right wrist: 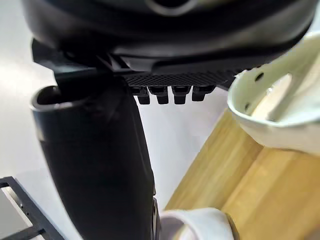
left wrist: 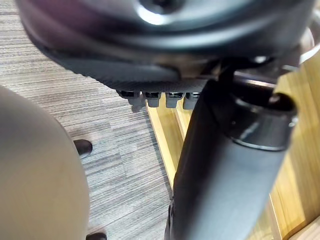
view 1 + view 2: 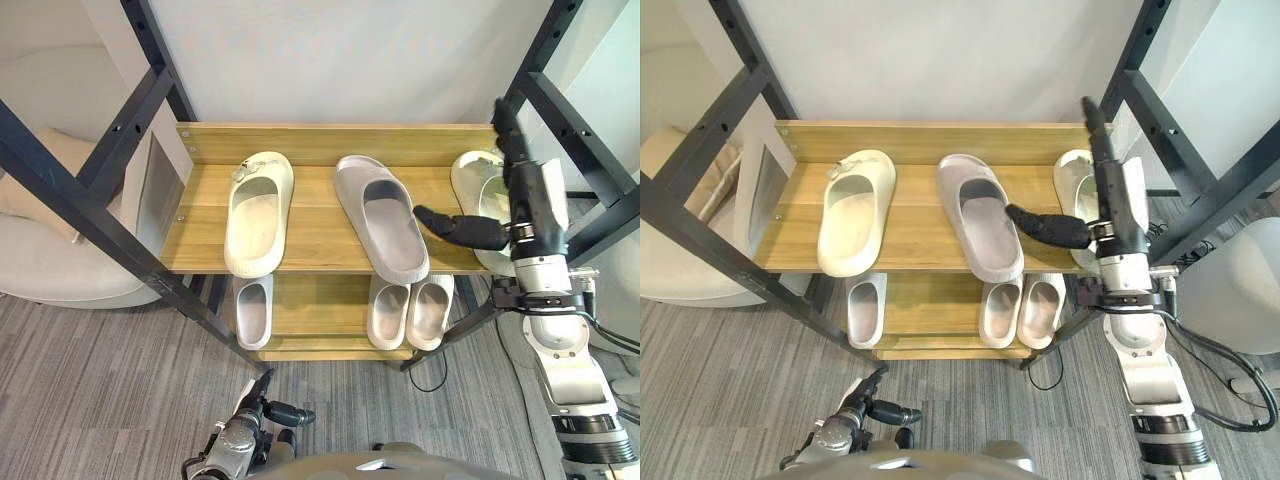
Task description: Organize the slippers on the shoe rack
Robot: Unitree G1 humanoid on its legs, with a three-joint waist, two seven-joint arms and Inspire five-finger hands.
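The right hand (image 3: 528,205) is reaching over the cream slipper (image 3: 474,180) at the right end of the top shelf (image 3: 320,145), fingers straight and thumb splayed. That thumb could be knocking the neighbouring grey slipper (image 3: 385,215) askew, or a careless push could be sending the cream one off the edge. The left hand (image 3: 245,430) is hanging loosely open near the floor.

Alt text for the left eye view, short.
The right hand, fingers straight, reaches over a cream slipper at the shoe rack's top right; a grey slipper and another cream slipper lie to its left. Left hand hangs low.
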